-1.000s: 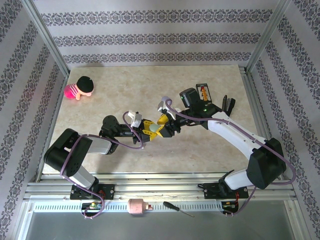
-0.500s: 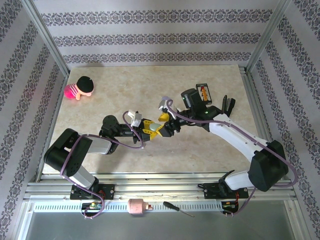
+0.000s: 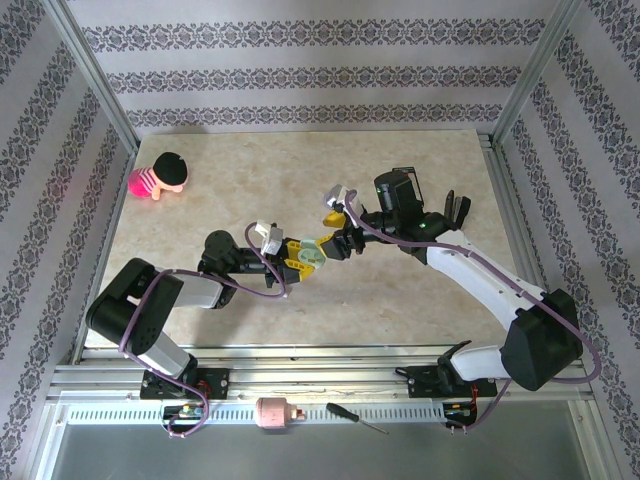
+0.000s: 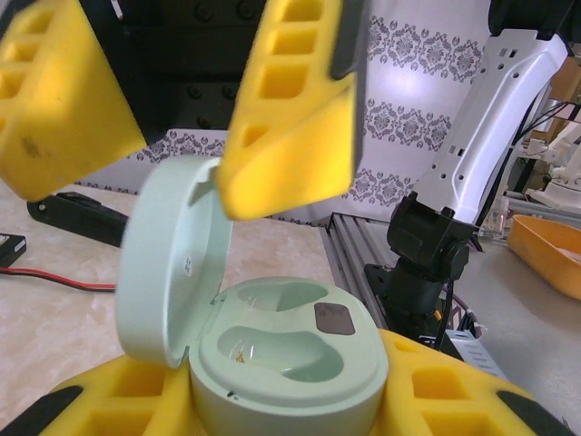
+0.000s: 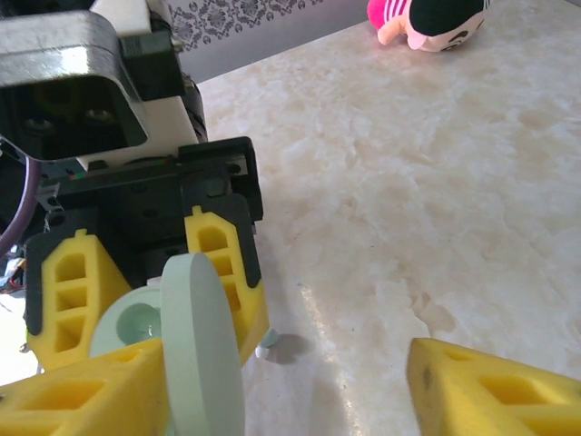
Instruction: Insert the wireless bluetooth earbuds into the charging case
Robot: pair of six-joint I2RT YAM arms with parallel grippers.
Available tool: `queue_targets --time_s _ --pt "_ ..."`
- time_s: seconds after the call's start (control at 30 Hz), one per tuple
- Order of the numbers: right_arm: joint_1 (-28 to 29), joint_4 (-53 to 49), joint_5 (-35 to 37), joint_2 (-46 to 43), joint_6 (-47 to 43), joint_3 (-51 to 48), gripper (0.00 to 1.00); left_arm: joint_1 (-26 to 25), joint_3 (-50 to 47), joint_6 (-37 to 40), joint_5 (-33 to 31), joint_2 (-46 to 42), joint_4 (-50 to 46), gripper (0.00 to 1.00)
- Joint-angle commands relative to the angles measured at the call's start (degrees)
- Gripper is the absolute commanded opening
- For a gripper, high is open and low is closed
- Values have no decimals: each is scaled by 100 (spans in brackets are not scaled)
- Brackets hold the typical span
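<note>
The wireless bluetooth earbuds (image 5: 270, 344), one apparently on the table (image 5: 436, 209) just beside the left gripper (image 3: 300, 258) that clamps the open, empty charging case (image 4: 281, 354), look tiny, light and slick, so the right gripper's (image 3: 330, 232) spread, empty fingers should pinch across the body.

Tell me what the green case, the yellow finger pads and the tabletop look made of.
Charging case: moulded plastic, satin pale green; smooth curves, soft sheen. Yellow finger pads: probably plastic or firm foam, matte; ribbed hollow cells. Tabletop: glossy beige marble pattern with reflections, perhaps laminate.
</note>
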Motion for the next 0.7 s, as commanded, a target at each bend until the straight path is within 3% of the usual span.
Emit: queue_targets --time_s 0.0,0.37,0.5,0.67 --pt "-25 -163 10 11 -156 -25 60 -73 121 60 224 -197 269 21" --pt "85 -367 -100 90 -238 10 32 -74 162 66 178 -209 293 22" --pt "9 -289 -87 145 189 63 27 -74 136 125 210 -280 265 22" --pt "-21 -526 -225 267 325 220 29 -75 97 156 183 -306 273 22"
